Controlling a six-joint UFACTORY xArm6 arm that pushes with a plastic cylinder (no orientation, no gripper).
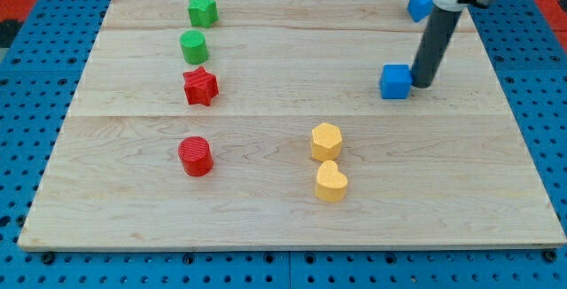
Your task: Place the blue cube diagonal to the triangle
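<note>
**Tip against the blue cube, push under way**

There is no gripper here, so nothing is grasped: my tip (pixel 421 83) sits at the blue cube's (pixel 396 82) right side, seemingly touching it. The blue triangle (pixel 419 4) lies toward the view's top from the cube, slightly right, partly hidden by the arm. I judge the positioning step in hand; next calls for a short nudge leftward so the cube ends up diagonal to the triangle.

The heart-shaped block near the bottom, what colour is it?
Yellow. The heart shows plainly in the camera view, just below the yellow hexagon.
</note>
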